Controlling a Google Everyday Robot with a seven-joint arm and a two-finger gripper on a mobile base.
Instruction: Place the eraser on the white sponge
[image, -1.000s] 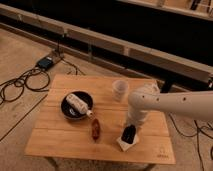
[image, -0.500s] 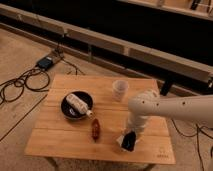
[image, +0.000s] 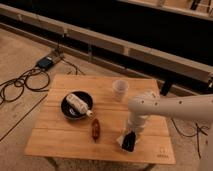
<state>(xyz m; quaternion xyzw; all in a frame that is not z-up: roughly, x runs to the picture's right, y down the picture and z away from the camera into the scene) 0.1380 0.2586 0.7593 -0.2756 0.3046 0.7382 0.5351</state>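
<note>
Eraser (image: 128, 141) sits near the table's front edge, toward the right front corner, dark block lying on top of the white sponge (image: 120, 137); only a pale sliver of sponge shows at its left and back side. Looks like it's resting on it, so by my read the placement is essentially made. What's left for you: let go and lift clear.

Gripper (image: 131, 134) is right above the eraser, at its back end, arm coming in from the right edge. You can't tell from this view whether the jaws are clamped on the eraser or already parted, so treat release as unconfirmed.

Edges: the stack is close to the front edge of the table (image: 65, 145), so any sideways nudge toward the front could push it off. Go straight up.

Room: the reddish-brown object (image: 95, 129) lies just left of the sponge, apart from it. Black bowl (image: 76, 105) with a white bottle-like item (image: 78, 104) sits left of centre, well apart. White cup (image: 119, 90) stands near the back edge, behind the arm; watch it if you retract backward. The right front corner is bare wood.
</note>
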